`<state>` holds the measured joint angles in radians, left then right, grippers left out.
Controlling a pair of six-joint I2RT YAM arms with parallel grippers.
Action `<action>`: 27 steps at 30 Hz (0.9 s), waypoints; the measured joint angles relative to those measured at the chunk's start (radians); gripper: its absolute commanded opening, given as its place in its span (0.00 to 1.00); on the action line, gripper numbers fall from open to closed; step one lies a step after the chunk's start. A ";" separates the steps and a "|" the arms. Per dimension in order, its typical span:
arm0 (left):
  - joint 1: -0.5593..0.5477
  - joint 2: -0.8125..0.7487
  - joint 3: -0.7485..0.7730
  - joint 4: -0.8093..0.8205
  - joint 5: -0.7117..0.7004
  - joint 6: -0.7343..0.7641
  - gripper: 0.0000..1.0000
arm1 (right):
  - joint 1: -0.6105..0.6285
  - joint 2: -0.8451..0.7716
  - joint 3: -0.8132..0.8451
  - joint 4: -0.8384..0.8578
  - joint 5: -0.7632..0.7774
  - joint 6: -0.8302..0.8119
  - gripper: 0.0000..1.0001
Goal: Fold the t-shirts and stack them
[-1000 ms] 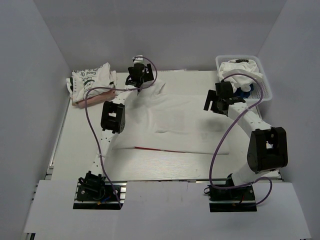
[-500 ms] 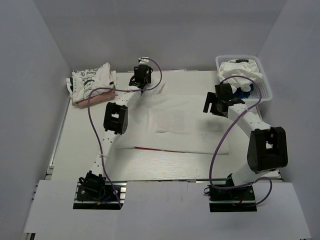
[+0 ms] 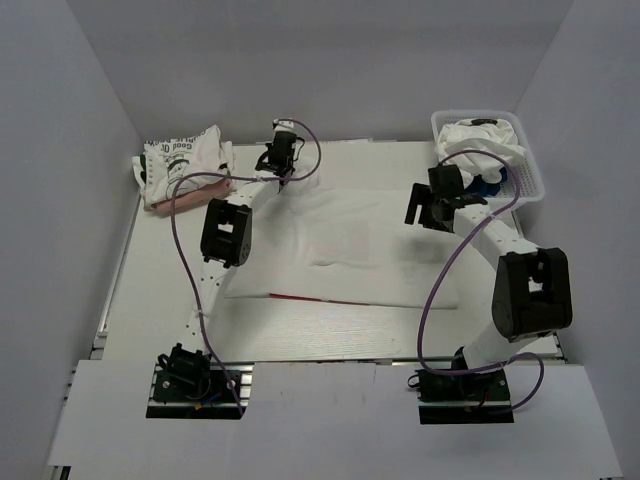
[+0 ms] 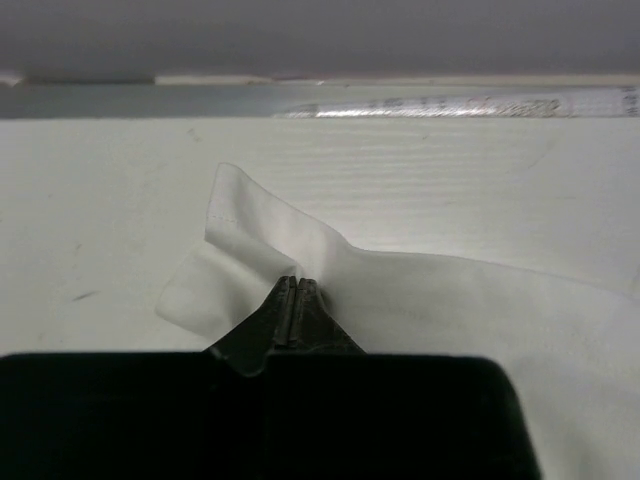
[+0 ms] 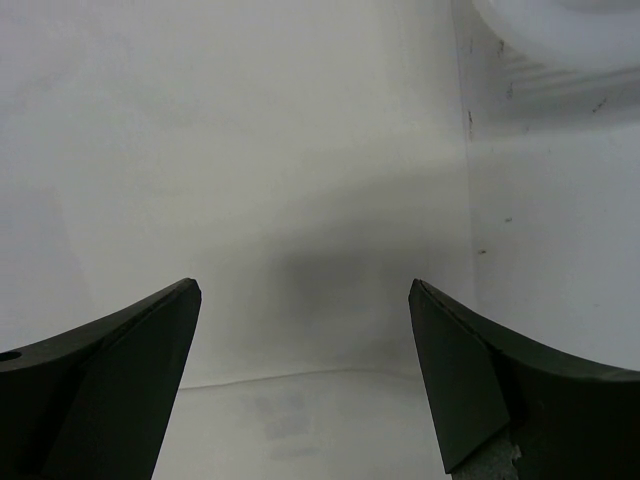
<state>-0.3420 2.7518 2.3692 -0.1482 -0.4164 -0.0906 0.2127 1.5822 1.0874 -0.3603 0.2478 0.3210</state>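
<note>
Looking first at the white t-shirt (image 3: 350,245), we see it spread flat across the middle of the table (image 3: 160,290), with a thin red line along its near edge and an inner fold edge crossing its middle. Its far left corner is puckered up, and the left gripper (image 4: 297,292) is pinched tight on that corner, fingertips together with the cloth caught between them. In the left wrist view a small flap stands up beyond the tips, and bare tabletop runs from there to the far rail. The right gripper (image 3: 426,210) hangs over the shirt's right part with its fingers spread wide and nothing between them. In its wrist view the cloth's right edge runs straight, just outside the right finger, with bare table past it. To the far left, near the corner of the table, the folded stack (image 3: 185,160) sits apart from the spread shirt, white with dark lettering on top and a pinkish layer at the bottom. At the far right the basket (image 3: 532,185) holds bundled shirts (image 3: 485,140), white with a bit of blue showing. We find open table along the left side and in the strip between the shirt's near edge and the arm bases. The walls (image 3: 60,150) close in on the left, right and far sides.
</note>
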 measured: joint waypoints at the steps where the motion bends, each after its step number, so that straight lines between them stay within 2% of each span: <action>1: 0.005 -0.034 -0.055 -0.002 -0.011 -0.008 0.00 | 0.002 0.015 0.018 -0.002 -0.003 -0.001 0.90; 9: 0.027 -0.255 -0.377 0.046 -0.048 -0.049 0.00 | 0.023 0.166 0.219 -0.017 0.011 0.001 0.90; 20: 0.026 -0.544 -0.681 0.245 -0.013 -0.063 0.00 | 0.034 0.493 0.610 -0.146 0.122 0.141 0.90; 27: 0.019 -0.569 -0.749 0.278 0.007 -0.064 0.00 | 0.026 0.642 0.782 -0.234 0.156 0.220 0.90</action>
<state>-0.3229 2.1830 1.6199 0.1303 -0.4091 -0.1543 0.2382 2.2242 1.8698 -0.5945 0.4042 0.5411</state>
